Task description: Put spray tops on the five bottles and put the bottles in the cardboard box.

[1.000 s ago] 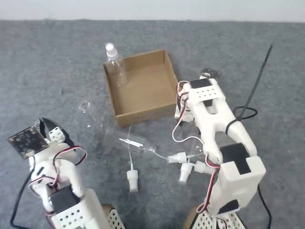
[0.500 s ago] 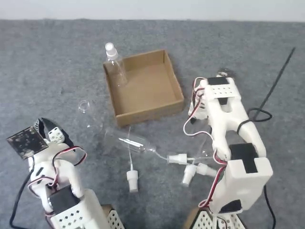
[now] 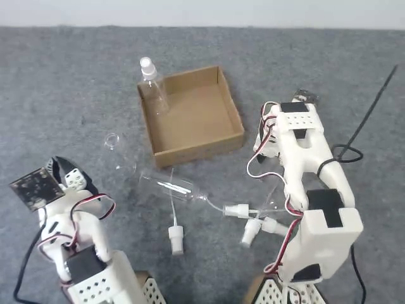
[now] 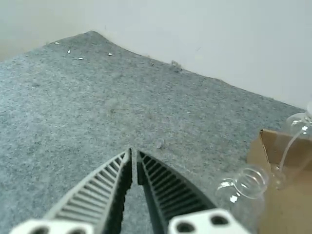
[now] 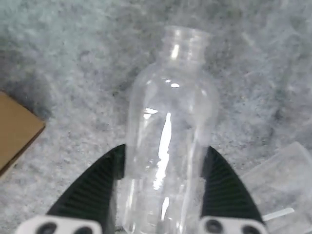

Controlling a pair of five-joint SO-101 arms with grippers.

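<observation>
A clear bottle without a top lies between the black fingers of my right gripper, which are opening, its open neck pointing away over the carpet. The right arm reaches out just right of the cardboard box. A bottle with a spray top stands in the box's far left corner. An open bottle stands left of the box, and another bottle lies in front of it. Several loose spray tops lie near the front. My left gripper is shut and empty at the front left.
Grey carpet covers the table, with a pale wall along the far edge. The box's corner sits close beside the bottle under my right gripper. A black cable runs at the right. Both arm bases stand at the near edge.
My right arm has swung to the right, away from the box's front corner, and the clear bottle under it shifted with it. The left arm has stayed still.
</observation>
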